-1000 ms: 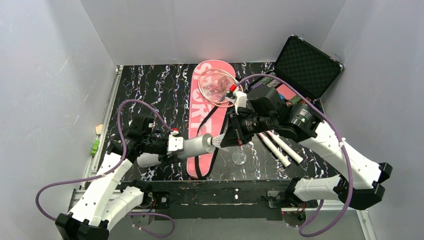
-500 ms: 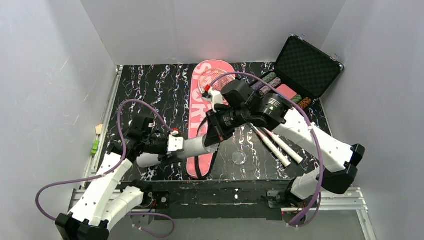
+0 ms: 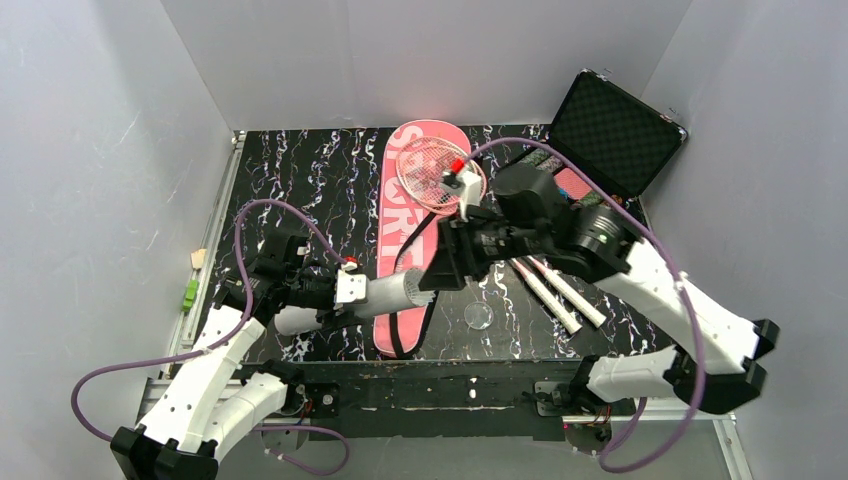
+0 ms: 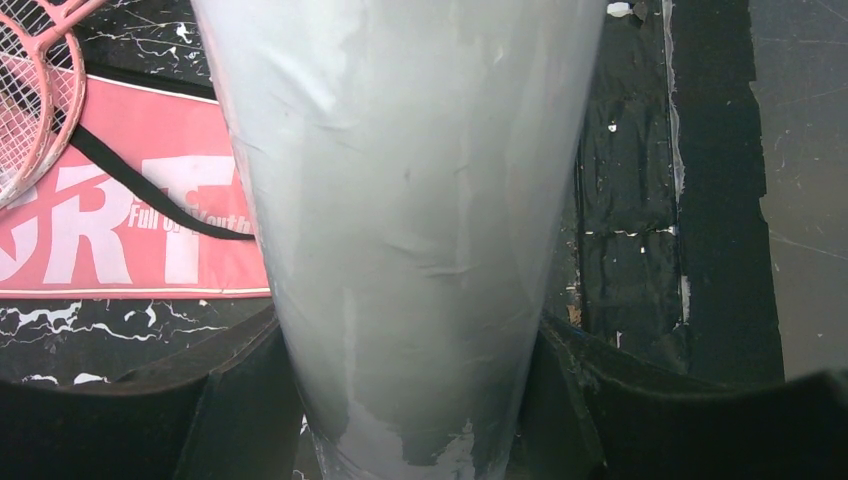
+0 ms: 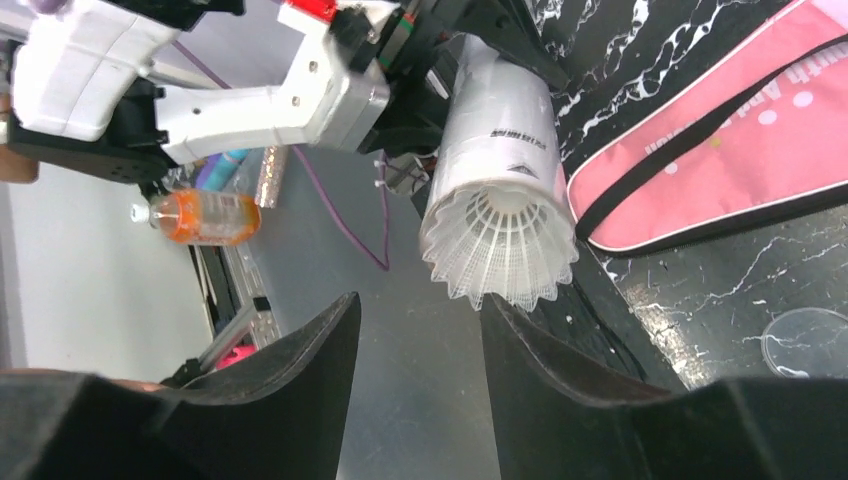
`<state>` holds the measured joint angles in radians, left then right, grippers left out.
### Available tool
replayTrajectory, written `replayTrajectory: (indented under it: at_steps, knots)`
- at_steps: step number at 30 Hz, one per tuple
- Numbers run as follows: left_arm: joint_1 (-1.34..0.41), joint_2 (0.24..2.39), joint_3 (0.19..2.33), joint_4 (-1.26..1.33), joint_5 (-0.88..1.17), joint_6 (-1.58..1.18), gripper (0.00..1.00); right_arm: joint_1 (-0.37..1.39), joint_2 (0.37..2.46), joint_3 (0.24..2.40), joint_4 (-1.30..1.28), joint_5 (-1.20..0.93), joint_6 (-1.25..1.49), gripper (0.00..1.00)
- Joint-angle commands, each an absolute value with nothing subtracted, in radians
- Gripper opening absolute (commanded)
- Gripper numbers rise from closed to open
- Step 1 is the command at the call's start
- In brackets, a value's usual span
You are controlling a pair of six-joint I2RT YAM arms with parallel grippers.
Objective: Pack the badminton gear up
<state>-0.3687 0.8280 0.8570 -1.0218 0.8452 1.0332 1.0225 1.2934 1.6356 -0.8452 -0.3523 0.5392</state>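
Gripping the white tube [image 3: 395, 290] mid-body, left gripper [image 3: 348, 292] holds it level, centre-left of top view. Right gripper [image 5: 420, 400] is just off the tube mouth, jaws apart, nothing btwn them. Shuttlecock [image 5: 500, 250] sits in the mouth, skirt poking out. Pink bag [image 3: 392, 215] lies beneath tube's end, w/ racket [image 3: 430, 172] on it, upper centre.

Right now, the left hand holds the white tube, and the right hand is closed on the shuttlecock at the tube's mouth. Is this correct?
Not quite. The right hand is open: in the right wrist view its fingers stand apart with nothing between them, and the shuttlecock sits in the mouth of the white tube. The left hand does hold the tube.
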Motion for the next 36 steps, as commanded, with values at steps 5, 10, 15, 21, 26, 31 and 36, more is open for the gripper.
replayTrajectory:
  at_steps: [5,10,15,21,26,31,36]
  knots:
    - [-0.373,0.812,0.864,-1.020,0.879,1.040,0.31,1.019,1.150,1.469,-0.745,-0.197,0.594,0.58]
    - [-0.373,0.815,0.872,-1.022,0.881,1.038,0.31,1.019,1.171,1.428,-0.739,-0.126,0.618,0.58]
    - [-0.373,0.814,0.882,-1.022,0.888,1.030,0.31,1.019,1.183,1.399,-0.685,-0.109,0.637,0.58]
    - [-0.373,0.813,0.886,-1.022,0.894,1.027,0.31,1.019,1.194,1.360,-0.638,-0.096,0.657,0.58]
    - [-0.373,0.815,0.895,-1.016,0.908,1.020,0.31,1.020,1.195,1.306,-0.621,-0.064,0.677,0.56]
    - [-0.373,0.820,0.911,-1.010,0.925,1.006,0.30,1.039,1.172,1.228,-0.546,-0.035,0.697,0.54]
    - [-0.373,0.829,0.921,-0.997,0.938,0.983,0.30,1.080,1.196,1.224,-0.519,0.018,0.704,0.53]
